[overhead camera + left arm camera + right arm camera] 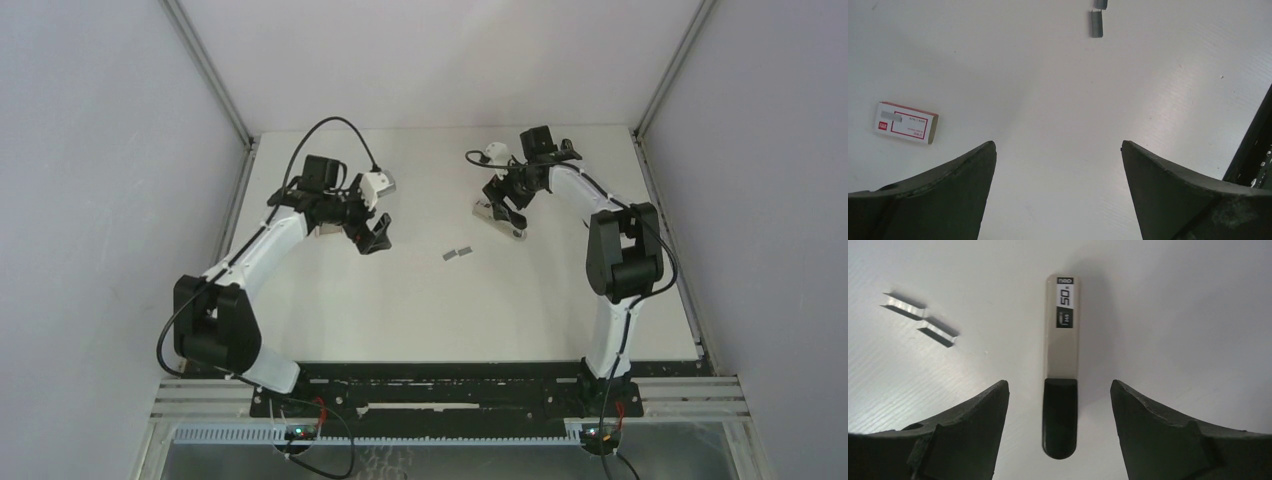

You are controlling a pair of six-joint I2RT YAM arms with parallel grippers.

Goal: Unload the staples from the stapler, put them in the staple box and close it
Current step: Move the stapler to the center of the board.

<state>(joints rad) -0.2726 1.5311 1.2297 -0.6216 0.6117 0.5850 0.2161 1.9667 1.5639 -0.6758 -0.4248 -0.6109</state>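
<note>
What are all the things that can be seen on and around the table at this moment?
table: one, white, under both arms
stapler: one, beige with a black end, lying flat just right of the middle of the table
staple strips: two, grey metal, loose on the table side by side, between the two grippers
small box: one, white with red print, flat on the table near the left gripper
left gripper: one, black fingers, open, above bare table
right gripper: one, black fingers, open, over the stapler's black end with a gap on each side
</note>
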